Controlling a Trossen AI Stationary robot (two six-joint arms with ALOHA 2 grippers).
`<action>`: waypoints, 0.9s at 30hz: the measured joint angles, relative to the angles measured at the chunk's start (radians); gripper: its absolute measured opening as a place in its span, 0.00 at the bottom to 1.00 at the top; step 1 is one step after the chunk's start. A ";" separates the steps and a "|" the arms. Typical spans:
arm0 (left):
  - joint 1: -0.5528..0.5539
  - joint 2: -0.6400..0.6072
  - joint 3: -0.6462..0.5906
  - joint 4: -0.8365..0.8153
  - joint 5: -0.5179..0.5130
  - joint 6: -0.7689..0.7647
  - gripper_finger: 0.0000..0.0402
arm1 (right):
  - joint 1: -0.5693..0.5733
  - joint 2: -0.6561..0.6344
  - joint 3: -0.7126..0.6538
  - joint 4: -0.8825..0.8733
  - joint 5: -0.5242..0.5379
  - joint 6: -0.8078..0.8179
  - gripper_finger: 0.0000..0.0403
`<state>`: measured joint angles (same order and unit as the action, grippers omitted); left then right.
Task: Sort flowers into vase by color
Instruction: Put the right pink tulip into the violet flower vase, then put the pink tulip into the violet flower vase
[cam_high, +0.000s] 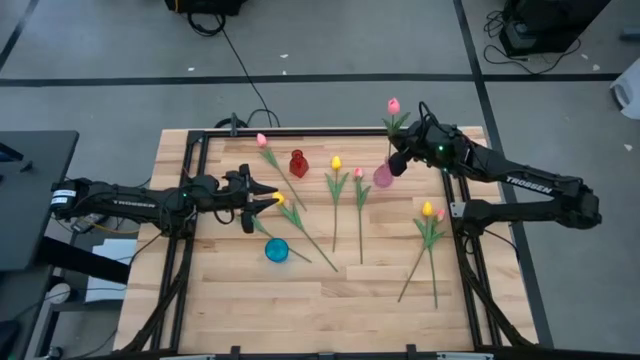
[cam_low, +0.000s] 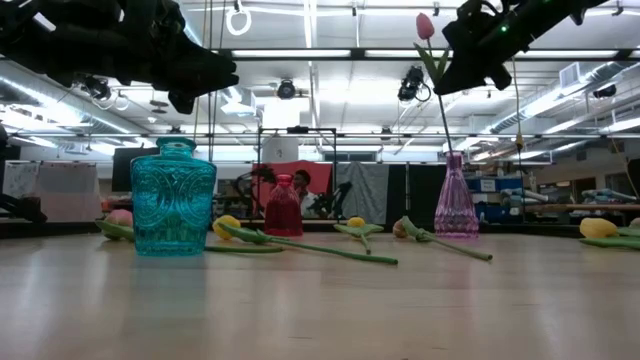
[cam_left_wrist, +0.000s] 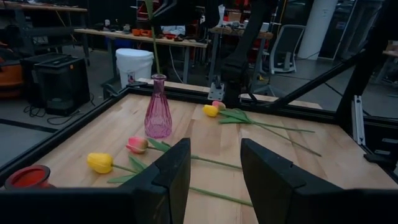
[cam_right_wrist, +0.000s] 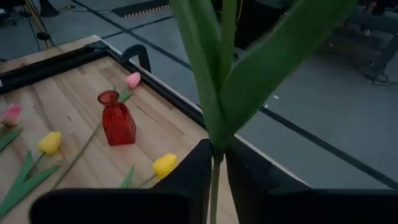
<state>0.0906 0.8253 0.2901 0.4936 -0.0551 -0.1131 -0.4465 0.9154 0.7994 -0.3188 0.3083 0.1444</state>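
Right gripper (cam_high: 404, 158) above the pink vase (cam_high: 384, 176), fingers pinched on the stem of a pink tulip (cam_high: 393, 106); stem foot down in the vase neck, head up and clear. Left gripper (cam_high: 262, 197) over the table's left half, fingers parted, holding nothing, well above the flat tulips (cam_high: 279, 199). Other tulips flat on the table (cam_high: 300, 300) between red vase (cam_high: 298, 164), blue vase (cam_high: 276, 250) and the right edge.
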 joint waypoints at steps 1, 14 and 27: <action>0.000 0.000 0.000 0.000 0.000 0.000 0.37 | 0.000 -0.004 0.000 -0.011 -0.005 0.010 0.18; 0.000 0.000 0.000 -0.007 -0.016 0.000 0.37 | 0.092 -0.019 0.121 -0.449 -0.023 0.316 0.28; 0.000 0.000 0.000 -0.017 -0.024 0.002 0.37 | 0.293 0.130 0.177 -0.774 -0.331 0.722 0.28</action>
<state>0.0906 0.8249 0.2901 0.4763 -0.0795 -0.1107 -0.1540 1.0456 0.9764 -1.0926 -0.0229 0.8662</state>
